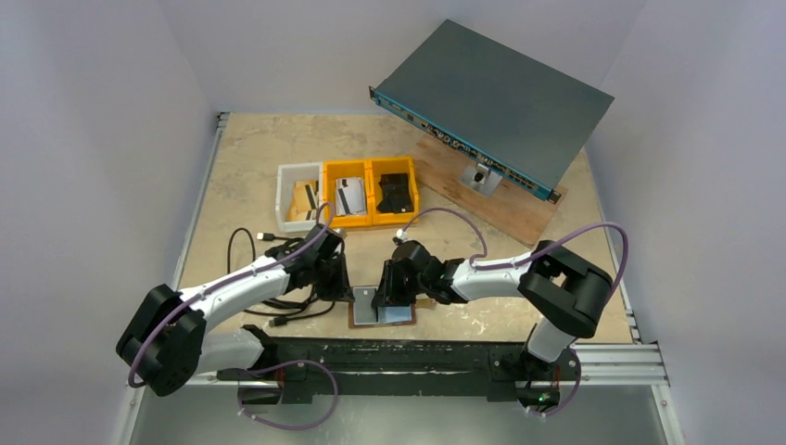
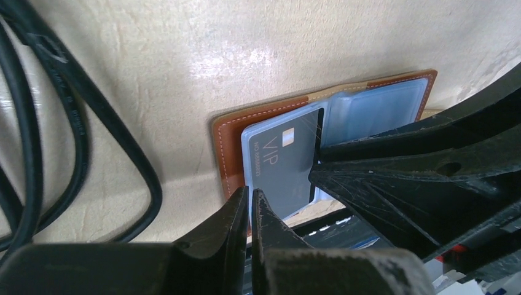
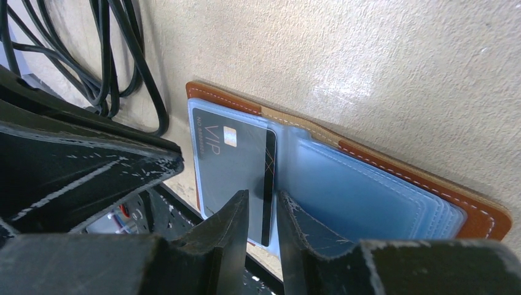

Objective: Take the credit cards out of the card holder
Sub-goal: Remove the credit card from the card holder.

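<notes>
The brown card holder (image 1: pixel 399 315) lies open at the table's near edge, its blue clear pockets (image 3: pixel 362 190) facing up. A grey credit card marked VIP (image 2: pixel 285 163) sits in the left pocket, and it also shows in the right wrist view (image 3: pixel 230 160). My left gripper (image 2: pixel 250 198) is shut, with its tips at the holder's left edge (image 2: pixel 228 147). I cannot tell whether it pinches anything. My right gripper (image 3: pixel 263 206) is open by a narrow gap, just above the card's dark right edge. In the top view both grippers (image 1: pixel 335 278) (image 1: pixel 389 289) hover over the holder.
A white bin (image 1: pixel 285 185) holds tan cards. One yellow bin (image 1: pixel 330 178) holds white and grey cards, and another (image 1: pixel 412 190) holds a black object. Black cables (image 1: pixel 269 269) lie to the left of the holder. A grey network switch (image 1: pixel 491 102) rests on a wooden board at the back right.
</notes>
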`<action>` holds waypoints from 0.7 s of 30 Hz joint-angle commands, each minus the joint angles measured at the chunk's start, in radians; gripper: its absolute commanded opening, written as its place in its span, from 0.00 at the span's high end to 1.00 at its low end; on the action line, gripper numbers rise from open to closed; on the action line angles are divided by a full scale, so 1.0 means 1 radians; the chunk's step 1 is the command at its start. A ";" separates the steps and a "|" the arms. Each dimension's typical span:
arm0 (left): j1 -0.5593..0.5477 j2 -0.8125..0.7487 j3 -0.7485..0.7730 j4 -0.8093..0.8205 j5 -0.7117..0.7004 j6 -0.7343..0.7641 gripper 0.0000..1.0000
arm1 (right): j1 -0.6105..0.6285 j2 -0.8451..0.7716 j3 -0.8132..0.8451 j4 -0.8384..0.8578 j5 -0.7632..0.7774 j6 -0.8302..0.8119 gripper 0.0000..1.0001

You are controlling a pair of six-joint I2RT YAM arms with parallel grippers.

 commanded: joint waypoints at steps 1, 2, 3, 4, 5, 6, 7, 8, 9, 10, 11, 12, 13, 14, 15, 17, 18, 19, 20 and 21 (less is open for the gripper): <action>-0.024 0.041 0.026 0.070 0.036 0.014 0.95 | -0.007 0.026 -0.036 -0.032 0.022 -0.008 0.75; -0.027 0.048 0.024 0.080 0.037 0.012 0.95 | -0.008 0.026 -0.038 -0.031 0.021 -0.006 0.75; -0.029 0.057 0.023 0.085 0.037 0.011 0.96 | -0.008 0.025 -0.040 -0.031 0.022 -0.006 0.75; -0.029 0.068 0.021 0.089 0.035 0.010 0.96 | -0.008 0.025 -0.043 -0.029 0.021 -0.005 0.75; -0.029 0.078 0.019 0.093 0.034 0.010 0.97 | -0.008 0.024 -0.045 -0.028 0.021 -0.005 0.75; -0.030 0.087 0.016 0.097 0.032 0.009 0.97 | -0.009 0.025 -0.045 -0.026 0.021 -0.005 0.75; -0.031 0.094 0.013 0.104 0.030 0.008 0.98 | -0.009 0.025 -0.046 -0.026 0.020 -0.005 0.74; -0.030 0.104 0.008 0.107 0.026 0.005 0.99 | -0.009 0.025 -0.049 -0.022 0.018 -0.003 0.73; -0.030 0.116 0.007 0.107 0.022 0.004 1.00 | -0.009 0.024 -0.053 -0.018 0.017 -0.002 0.72; -0.031 0.126 0.006 0.105 0.016 0.002 1.00 | -0.012 0.023 -0.056 -0.013 0.016 0.000 0.72; -0.030 0.135 0.004 0.107 0.011 -0.001 1.00 | -0.012 0.024 -0.062 -0.005 0.012 0.002 0.72; -0.031 0.141 0.002 0.108 0.005 -0.005 1.00 | -0.014 0.024 -0.067 0.004 0.006 0.004 0.72; -0.030 0.148 -0.004 0.112 0.001 -0.011 1.00 | -0.015 0.025 -0.074 0.015 -0.002 0.008 0.72; -0.031 0.153 -0.008 0.124 0.002 -0.015 1.00 | -0.018 0.025 -0.081 0.029 -0.009 0.012 0.72; -0.032 0.160 -0.010 0.129 0.005 -0.020 1.00 | -0.022 0.028 -0.089 0.048 -0.017 0.017 0.72; -0.036 0.173 -0.010 0.140 0.009 -0.028 1.00 | -0.027 0.032 -0.105 0.076 -0.035 0.024 0.72; -0.039 0.175 -0.010 0.145 0.010 -0.032 1.00 | -0.028 0.032 -0.112 0.089 -0.041 0.027 0.72; -0.042 0.178 -0.011 0.149 0.010 -0.037 1.00 | -0.030 0.031 -0.117 0.099 -0.045 0.029 0.72; -0.044 0.180 -0.013 0.154 0.010 -0.041 1.00 | -0.031 0.030 -0.121 0.107 -0.049 0.031 0.72; -0.046 0.183 -0.014 0.158 0.010 -0.045 1.00 | -0.033 0.028 -0.126 0.117 -0.052 0.032 0.72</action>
